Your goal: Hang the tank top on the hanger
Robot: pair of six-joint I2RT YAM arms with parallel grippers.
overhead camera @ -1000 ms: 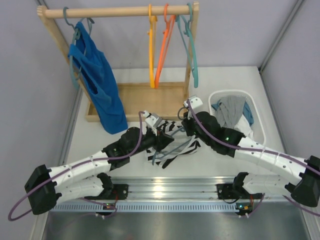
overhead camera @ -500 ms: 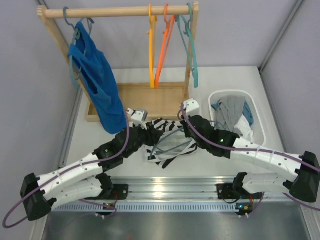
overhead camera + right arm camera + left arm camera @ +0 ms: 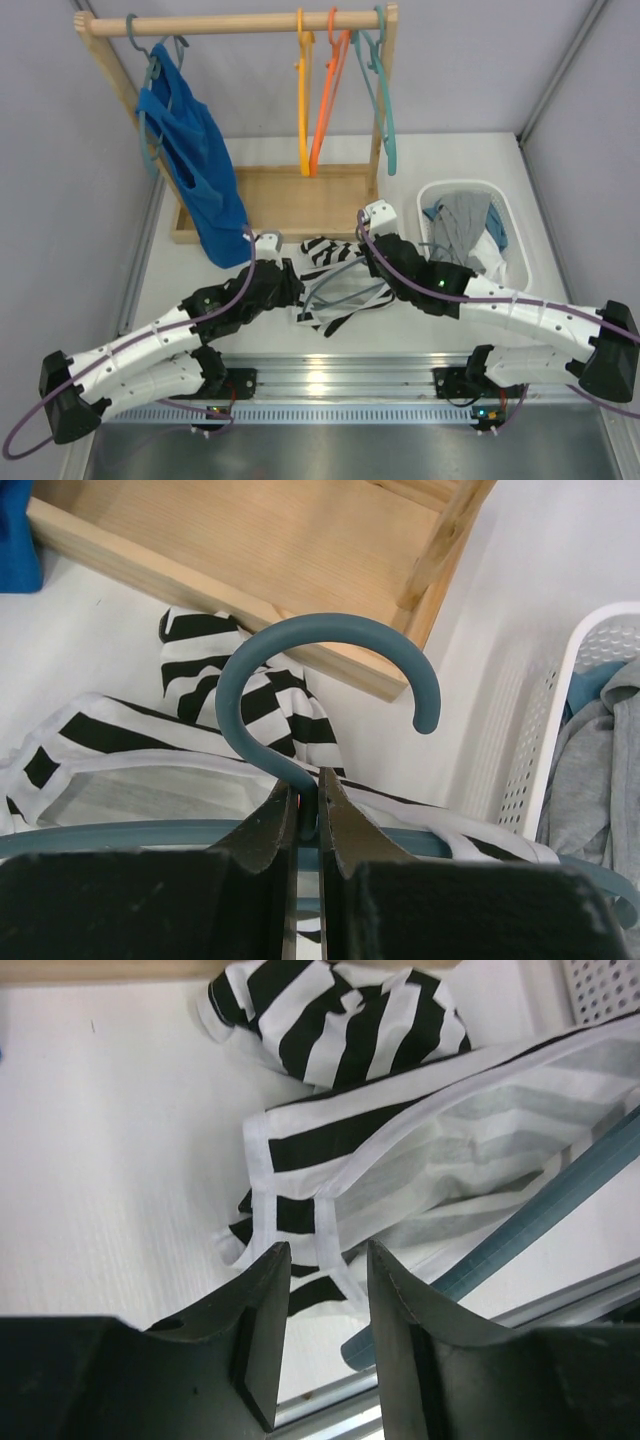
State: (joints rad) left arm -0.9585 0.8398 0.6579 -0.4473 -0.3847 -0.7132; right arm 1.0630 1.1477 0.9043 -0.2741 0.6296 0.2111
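Note:
The black-and-white striped tank top [image 3: 326,250] lies crumpled on the white table in front of the wooden rack base. The blue-grey hanger [image 3: 338,274] lies partly inside it. My right gripper [image 3: 371,264] is shut on the hanger's neck just below the curved hook [image 3: 300,645]. A white-edged strap [image 3: 500,840] lies over the hanger's bar. My left gripper [image 3: 296,284] is open and empty at the top's left edge. In the left wrist view its jaws [image 3: 320,1260] frame a strap of the tank top [image 3: 400,1160], with a hanger arm [image 3: 540,1215] to the right.
The wooden rack [image 3: 240,24] holds a plain blue top [image 3: 195,170] at the left, and a yellow hanger [image 3: 303,100], an orange hanger [image 3: 326,100] and teal hangers [image 3: 386,100]. Its base [image 3: 300,195] lies just behind the tank top. A white basket [image 3: 517,240] with a grey garment [image 3: 462,220] stands at the right.
My left gripper has drawn back to the left, off the tank top, and now stands open at its edge. The right gripper still holds the hanger, shifted slightly.

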